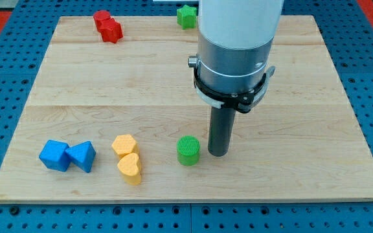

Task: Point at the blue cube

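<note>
The blue cube sits near the board's lower left corner, touching a blue triangular block on its right. My tip rests on the board right of centre, far to the right of the blue cube. A green cylinder stands just left of my tip, very close to it. The arm's wide grey body rises above the rod.
Two yellow blocks, one hexagonal and one heart-shaped, sit together between the blue blocks and the green cylinder. Two red blocks lie at the top left. A green star block sits at the top edge. The wooden board lies on a blue pegboard.
</note>
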Controlling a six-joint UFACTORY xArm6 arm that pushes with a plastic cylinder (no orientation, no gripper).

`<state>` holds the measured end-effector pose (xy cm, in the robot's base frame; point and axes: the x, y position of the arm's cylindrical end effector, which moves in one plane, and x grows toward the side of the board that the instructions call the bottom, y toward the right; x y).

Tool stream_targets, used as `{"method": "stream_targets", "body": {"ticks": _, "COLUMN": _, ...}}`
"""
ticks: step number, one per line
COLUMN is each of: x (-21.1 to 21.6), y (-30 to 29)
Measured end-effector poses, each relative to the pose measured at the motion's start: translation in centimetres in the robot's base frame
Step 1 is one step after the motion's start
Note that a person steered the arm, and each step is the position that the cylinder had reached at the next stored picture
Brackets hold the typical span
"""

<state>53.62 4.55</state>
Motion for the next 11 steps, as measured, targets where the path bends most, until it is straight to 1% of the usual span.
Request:
{"method": "stream_targets", "body": {"ticks": 1, "x": -0.6, "y": -0.7}}
{"method": "stream_targets", "body": {"ticks": 2, "x": -1.2, "y": -3.2}}
{"method": "stream_targets", "body": {"ticks": 3, "x": -1.4, "y": -9.8}}
{"method": "stream_targets", "body": {"ticks": 4, "x": -2.7, "y": -12.1}}
{"method": "stream_targets", "body": {"ticks": 5, "x": -5.5, "y": -12.8}}
{"method": "stream_targets", "body": {"ticks": 6, "x": -6.9, "y": -17.7}}
{"method": "stream_targets", "body": {"ticks": 7, "x": -6.6, "y": -25.2}}
{"method": "stream_targets", "body": {"ticks": 8, "x": -3.6, "y": -31.2}}
{"method": "stream_targets", "body": {"ticks": 9, "x": 0.3, "y": -32.1}}
{"method": "stream_targets", "body": {"ticks": 10, "x": 1.7, "y": -31.8}}
{"method": "stream_targets", "body": {"ticks": 11, "x": 2.2, "y": -31.0}}
